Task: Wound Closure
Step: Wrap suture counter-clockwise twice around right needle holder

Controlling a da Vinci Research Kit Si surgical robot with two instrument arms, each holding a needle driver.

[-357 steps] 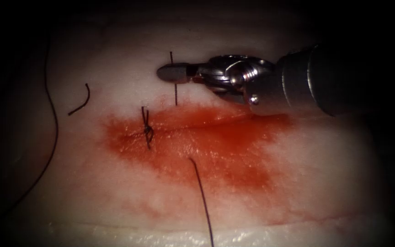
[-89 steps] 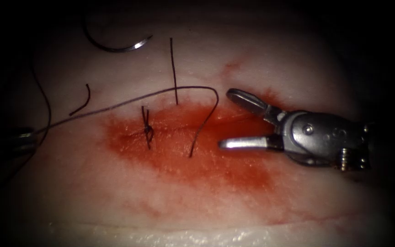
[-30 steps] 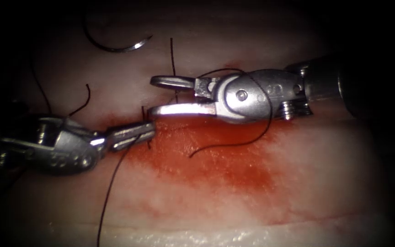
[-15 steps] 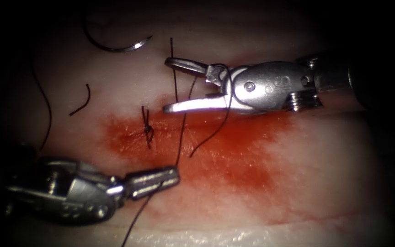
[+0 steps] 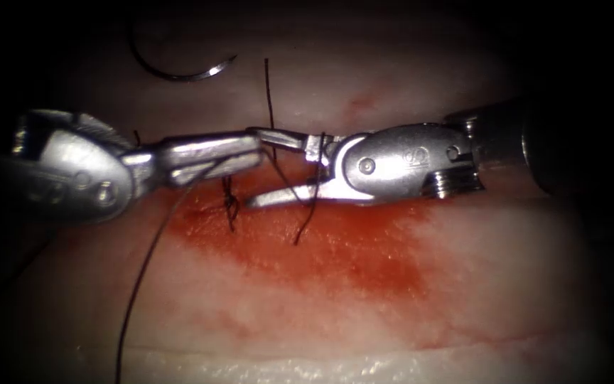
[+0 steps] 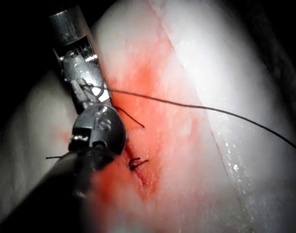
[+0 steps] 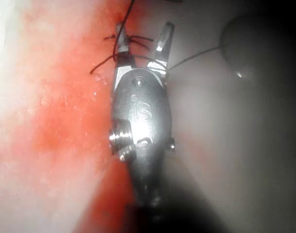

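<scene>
From where I stand, the left hand reaches in from the left with its jaws closed on the thread, which runs from the jaws down toward the near edge of the tissue. The right hand comes in from the right with its jaws spread apart, holding nothing, though thread is wrapped around them near the hinge; its upper jaw nearly meets the tip of the left hand. The needle lies free on the tissue at the far left, well apart from both hands and not in the tissue. An earlier knot sits on the cut amid the red fluid, and a short thread tail stands up beyond the cut. As I judge it, the wraps could slide off the open jaws if the right hand tilts or draws back. A hard pull by the left hand could draw the short tail through the tissue. The two hands are close enough to knock together.
</scene>
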